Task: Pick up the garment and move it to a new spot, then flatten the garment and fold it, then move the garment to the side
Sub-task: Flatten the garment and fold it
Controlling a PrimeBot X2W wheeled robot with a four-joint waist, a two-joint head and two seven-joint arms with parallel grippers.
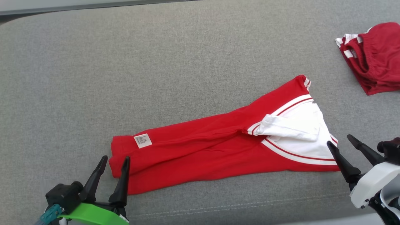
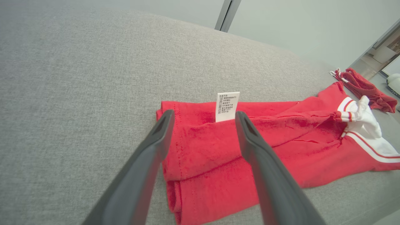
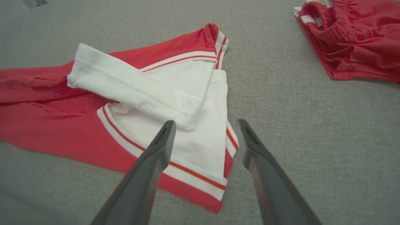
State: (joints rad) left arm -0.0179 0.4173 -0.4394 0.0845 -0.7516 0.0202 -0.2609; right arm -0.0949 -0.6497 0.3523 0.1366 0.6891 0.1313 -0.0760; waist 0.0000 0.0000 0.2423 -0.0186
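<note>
Garment point(image 1: 203, 150): flat on cushion point(image 1: 125, 62), centre-front, lying left to right.
Tag point(image 1: 142, 140): on garment's left end.
Left gripper point(image 1: 115, 158): at garment's left end.
Right gripper point(image 1: 339, 140): at its right end.
Other garment point(image 1: 375, 56): far right, behind, well apart.

Bright, soft, even light fell overall; the garment point(image 1: 203, 150) cast a thin shadow along its 6 o'clock edge. Wrist views bowed at their edges, near fingers point(image 2: 140, 175) blurring.

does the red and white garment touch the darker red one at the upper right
No, a strip of bare grey surface separates the red and white garment from the darker red garment.
</note>
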